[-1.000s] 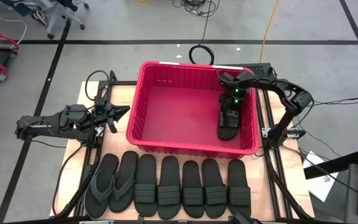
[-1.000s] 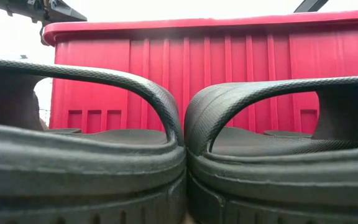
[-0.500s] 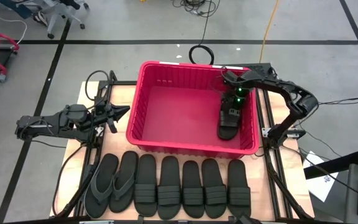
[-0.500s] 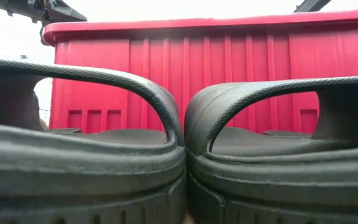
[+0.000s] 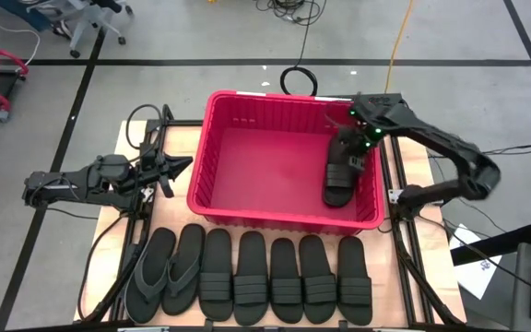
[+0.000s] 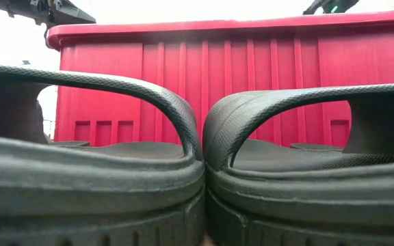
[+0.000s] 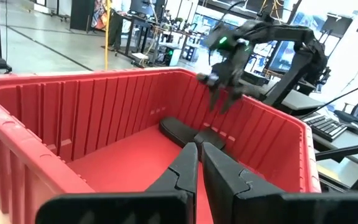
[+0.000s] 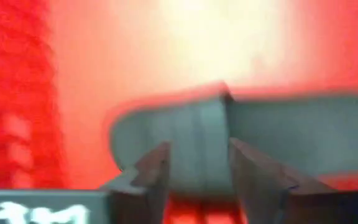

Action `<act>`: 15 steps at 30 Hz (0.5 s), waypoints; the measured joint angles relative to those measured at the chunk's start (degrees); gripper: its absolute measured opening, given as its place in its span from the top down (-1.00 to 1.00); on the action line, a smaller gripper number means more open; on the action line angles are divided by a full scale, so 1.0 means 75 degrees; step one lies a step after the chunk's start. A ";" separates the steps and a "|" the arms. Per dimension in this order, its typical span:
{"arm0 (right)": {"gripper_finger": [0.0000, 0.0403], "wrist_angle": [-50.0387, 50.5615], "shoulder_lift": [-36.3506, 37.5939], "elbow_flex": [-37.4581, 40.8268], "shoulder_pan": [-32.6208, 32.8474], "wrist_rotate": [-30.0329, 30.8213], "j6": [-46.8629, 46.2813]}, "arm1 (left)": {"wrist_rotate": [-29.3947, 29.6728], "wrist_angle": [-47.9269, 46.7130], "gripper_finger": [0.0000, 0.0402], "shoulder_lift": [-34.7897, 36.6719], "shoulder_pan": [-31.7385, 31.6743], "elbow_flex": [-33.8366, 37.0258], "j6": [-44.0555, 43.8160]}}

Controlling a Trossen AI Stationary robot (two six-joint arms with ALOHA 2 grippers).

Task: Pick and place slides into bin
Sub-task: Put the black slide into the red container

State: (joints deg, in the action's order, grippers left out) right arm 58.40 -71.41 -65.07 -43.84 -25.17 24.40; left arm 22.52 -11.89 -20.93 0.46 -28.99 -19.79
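Observation:
The red bin [image 5: 201, 157] stands mid-table. One black slide [image 5: 338, 177] lies flat on its floor against the right wall, also seen in the left wrist view [image 7: 188, 132]. My right gripper [image 5: 354, 152] hangs open above that slide, clear of it [image 7: 224, 102]; the slide shows between its fingers below [image 8: 197, 171]. My left gripper [image 5: 184, 166] is shut and holds nothing, level beside the bin's left wall [image 7: 199, 155]. Several more slides [image 5: 256, 277] lie side by side in a row by the near edge, soles down.
The two leftmost slides in the row [image 5: 167, 269] have thin thong straps. In the low view two slides [image 6: 87, 171] fill the foreground before the bin's near wall [image 6: 252, 75]. The bin floor left of the placed slide [image 5: 265, 171] is bare.
My right gripper has risen from the slide in the bin, tipping less steeply downward. The slide has stayed lying on the bin floor by the right wall.

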 joint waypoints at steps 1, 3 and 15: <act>0.50 -0.0330 0.0329 -0.0004 0.0144 -0.0373 -0.0215 | 0.0000 0.0045 0.89 0.0000 0.0000 0.0000 0.0082; 0.75 -0.0978 0.1010 -0.0004 0.0477 -0.1073 -0.0629 | -0.0004 0.0190 0.89 0.0000 0.0000 0.0000 0.0249; 0.99 -0.4617 0.4311 0.0764 0.2186 -0.1666 -0.4276 | -0.0820 -0.0690 0.99 0.0157 0.0005 -0.1310 0.2378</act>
State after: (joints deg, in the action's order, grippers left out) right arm 23.77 -39.08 -59.34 -27.45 -37.66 -7.67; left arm 16.37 -17.06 -19.75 0.49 -38.82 -1.96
